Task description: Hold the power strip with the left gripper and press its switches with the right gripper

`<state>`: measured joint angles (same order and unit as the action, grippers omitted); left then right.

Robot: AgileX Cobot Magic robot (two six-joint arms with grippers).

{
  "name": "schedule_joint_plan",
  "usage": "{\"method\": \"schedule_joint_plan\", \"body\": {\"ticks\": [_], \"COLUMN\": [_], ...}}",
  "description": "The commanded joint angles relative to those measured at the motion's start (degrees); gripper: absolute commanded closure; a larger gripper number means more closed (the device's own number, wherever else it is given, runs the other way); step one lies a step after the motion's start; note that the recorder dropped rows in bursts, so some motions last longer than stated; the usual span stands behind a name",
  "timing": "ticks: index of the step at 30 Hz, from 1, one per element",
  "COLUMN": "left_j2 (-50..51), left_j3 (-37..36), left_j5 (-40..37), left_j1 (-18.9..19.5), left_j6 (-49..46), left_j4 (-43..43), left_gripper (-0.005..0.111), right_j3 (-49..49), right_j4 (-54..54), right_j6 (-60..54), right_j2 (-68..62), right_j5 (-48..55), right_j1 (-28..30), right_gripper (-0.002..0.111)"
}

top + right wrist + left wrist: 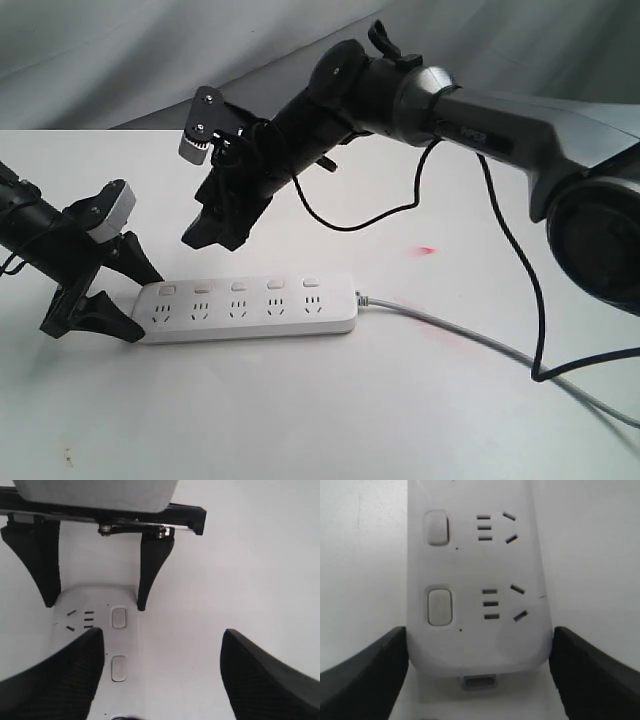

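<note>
The white power strip lies flat on the white table, its grey cord trailing right. A row of switches runs along its far edge. My left gripper straddles the strip's left end, one black finger against each long side, shut on it. In the left wrist view the power strip fills the space inside the left gripper, with two switches showing. My right gripper hangs open above the strip's left part, apart from it. In the right wrist view the right gripper is wide open over the switches.
The right arm's black cable loops down over the table to the right of the strip. A small red spot marks the tabletop behind the strip. Grey cloth hangs behind the table.
</note>
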<state>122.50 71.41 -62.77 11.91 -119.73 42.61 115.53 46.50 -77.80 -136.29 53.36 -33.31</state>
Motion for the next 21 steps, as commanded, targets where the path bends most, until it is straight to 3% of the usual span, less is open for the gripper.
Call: {"method": "schedule_joint_plan", "body": {"ticks": [1,21], "left_j2": [-0.1,-0.1], "left_j3": [0.3,0.3], "left_j5": [-0.2,-0.2], "left_j1": [-0.2,-0.2], "left_j6": [-0.2,-0.2], "left_j4": [0.4,0.4], "left_gripper": [0.07,0.07], "right_j3": [-2.5,-5.5], "right_j4": [0.1,-2.3], "right_j6": [-1.4,-1.4], "right_j2": [-0.1,-2.6], "right_j5": [-1.7,-7.7], "right_j1": [-0.5,-1.7], "right_gripper": [0.046,0.046]}}
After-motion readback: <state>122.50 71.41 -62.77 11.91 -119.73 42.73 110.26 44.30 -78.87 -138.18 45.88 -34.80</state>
